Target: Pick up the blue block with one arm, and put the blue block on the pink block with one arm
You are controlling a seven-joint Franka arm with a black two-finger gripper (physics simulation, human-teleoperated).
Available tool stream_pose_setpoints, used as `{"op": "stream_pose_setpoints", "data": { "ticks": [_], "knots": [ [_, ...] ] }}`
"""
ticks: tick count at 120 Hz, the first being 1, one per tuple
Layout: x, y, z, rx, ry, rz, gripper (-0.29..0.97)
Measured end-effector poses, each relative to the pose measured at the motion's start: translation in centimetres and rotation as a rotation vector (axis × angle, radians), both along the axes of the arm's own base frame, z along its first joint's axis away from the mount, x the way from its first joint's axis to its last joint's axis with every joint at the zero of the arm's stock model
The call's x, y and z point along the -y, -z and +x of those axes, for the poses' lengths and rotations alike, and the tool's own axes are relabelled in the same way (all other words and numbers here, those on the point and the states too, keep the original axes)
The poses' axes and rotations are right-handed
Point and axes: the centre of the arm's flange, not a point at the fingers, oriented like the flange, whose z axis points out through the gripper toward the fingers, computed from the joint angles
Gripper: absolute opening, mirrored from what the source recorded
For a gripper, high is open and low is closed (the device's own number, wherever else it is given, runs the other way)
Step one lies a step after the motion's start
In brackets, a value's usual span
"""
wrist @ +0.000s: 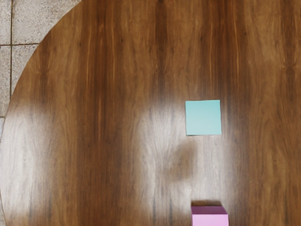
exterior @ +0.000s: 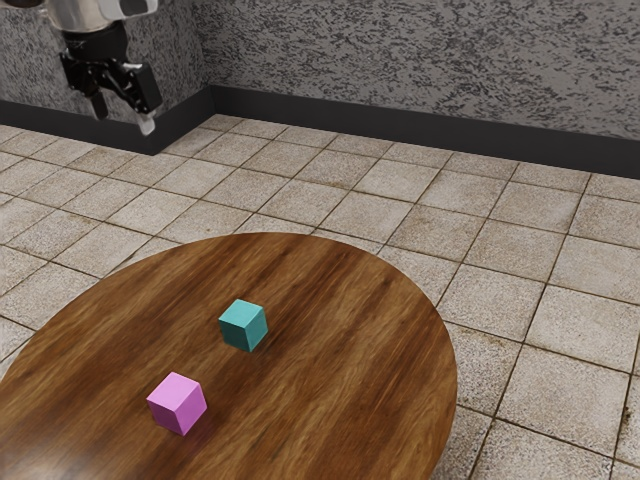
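Note:
A teal-blue block (exterior: 243,325) sits near the middle of the round wooden table (exterior: 360,400). A pink block (exterior: 177,403) rests a short way from it, nearer the front edge toward the exterior view's left. My gripper (exterior: 124,114) hangs high above the table at the exterior view's upper left, far from both blocks, open and holding nothing. From the wrist camera I look straight down on the blue block (wrist: 203,117) and the pink block (wrist: 209,216), which lie apart on the wood (wrist: 94,117).
The table's curved edge (wrist: 28,70) gives way to beige floor tiles (exterior: 520,250). A grey speckled wall with a dark skirting (exterior: 420,125) runs behind. Nothing else stands on the table.

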Motion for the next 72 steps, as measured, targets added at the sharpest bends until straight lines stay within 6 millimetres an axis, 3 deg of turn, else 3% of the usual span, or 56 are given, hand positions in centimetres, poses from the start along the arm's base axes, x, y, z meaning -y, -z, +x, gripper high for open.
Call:
{"op": "stream_pose_setpoints", "data": {
  "ticks": [18,25,34,40,47,52,62,72],
  "knots": [
    [0.2,-0.3,0.0,0.018,0.005,-0.002,0.68],
    [0.8,-1.1,-1.6,0.016,0.012,-0.003,0.68],
    [1.2,-0.1,-5.2,-0.023,0.015,-0.016,0.68],
    [1.7,2.5,-6.6,-0.077,0.032,-0.020,0.68],
    [2.0,7.9,-7.1,-0.152,0.081,-0.023,0.68],
    [2.1,10.2,-7.1,-0.164,0.128,-0.024,0.68],
    [2.1,12.1,-6.2,-0.136,0.241,-0.017,0.68],
    [2.2,12.7,-5.1,-0.111,0.354,-0.006,0.68]
  ]
}}
